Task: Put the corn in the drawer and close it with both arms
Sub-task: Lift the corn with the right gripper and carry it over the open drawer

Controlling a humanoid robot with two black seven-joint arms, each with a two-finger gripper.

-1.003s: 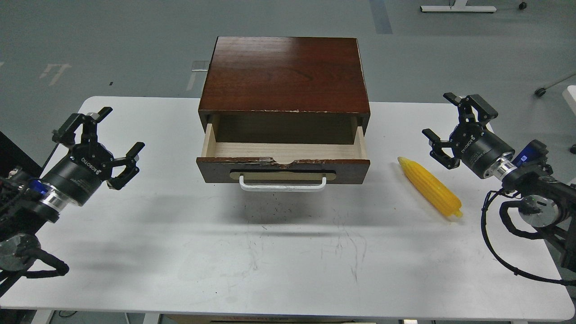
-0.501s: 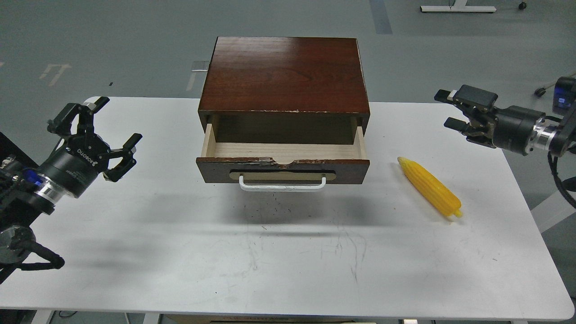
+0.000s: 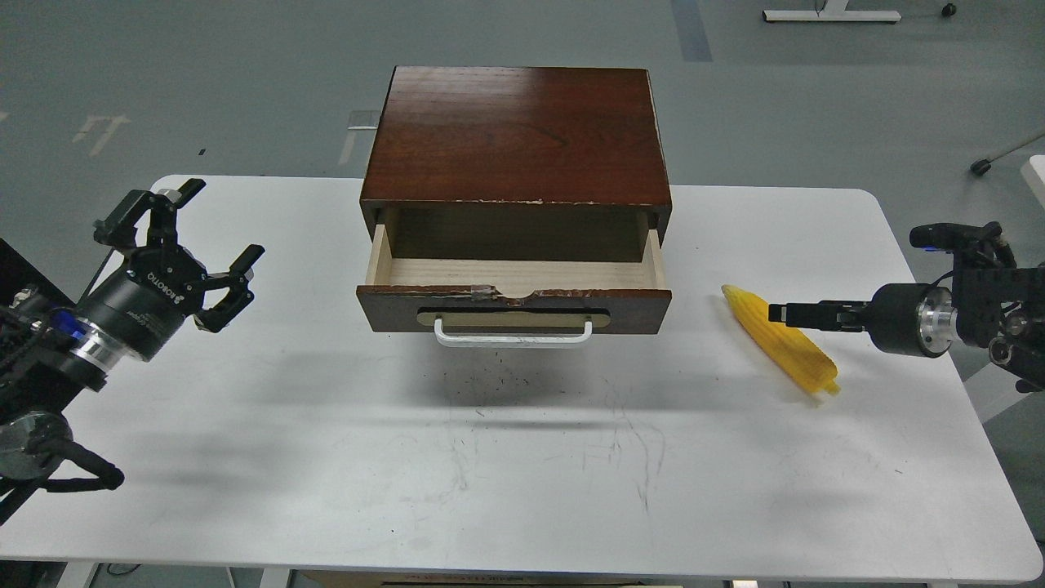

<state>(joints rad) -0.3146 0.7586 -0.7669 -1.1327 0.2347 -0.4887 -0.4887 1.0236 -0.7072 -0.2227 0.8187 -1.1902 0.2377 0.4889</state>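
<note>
The tapered yellow corn cob (image 3: 780,340) lies on the white bench (image 3: 522,457), right of the open dark wooden drawer (image 3: 514,282). Right gripper (image 3: 775,313) reaches over it (edge-on, opening unclear); left gripper (image 3: 192,245) waits wide, ready for closing.

Two black robot arms. The left pincer (image 3: 181,255) has clawed black fingers, white lettering on its round body, a silver wrist ring, a blue accent and looping black cable. The right pincer (image 3: 775,313) looks slim, with a silver ring.
</note>
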